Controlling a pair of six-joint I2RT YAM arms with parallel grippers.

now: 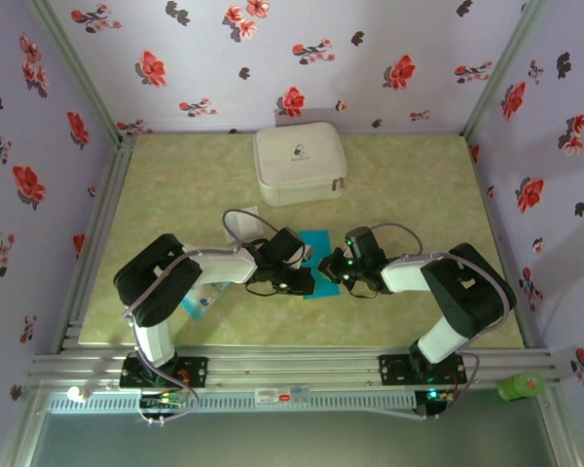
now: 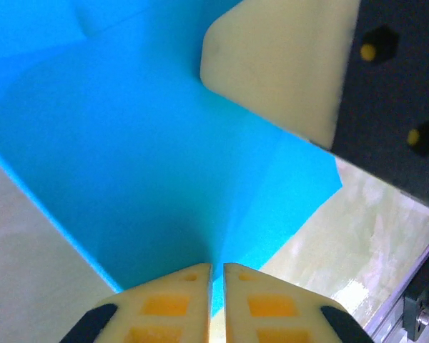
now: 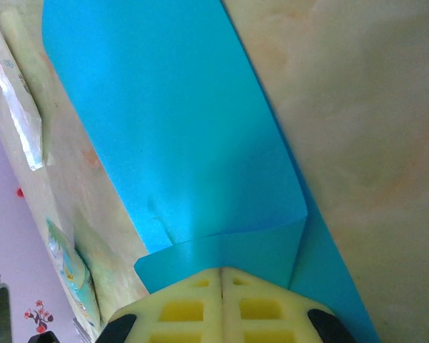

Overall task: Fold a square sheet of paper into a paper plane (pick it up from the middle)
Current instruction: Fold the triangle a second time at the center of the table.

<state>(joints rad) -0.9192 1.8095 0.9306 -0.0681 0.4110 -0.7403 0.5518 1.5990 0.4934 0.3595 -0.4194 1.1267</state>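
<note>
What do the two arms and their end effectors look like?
Both arms are black with white links. The left arm carries looping grey cables; the right arm shows a green light. The left end effector and right end effector have cream fingers with yellow recesses.

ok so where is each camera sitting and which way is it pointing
Top external: fixed above and behind the arm bases, looking down on the table; both arms show, left gripper and right gripper at the square sheet of paper.
Left wrist: on the left arm, looking along its own slightly open fingers at the sheet; a right gripper finger shows upper right.
Right wrist: on the right arm, looking along its own shut fingers at the sheet and table.
Shared: all three show the blue sheet.
</note>
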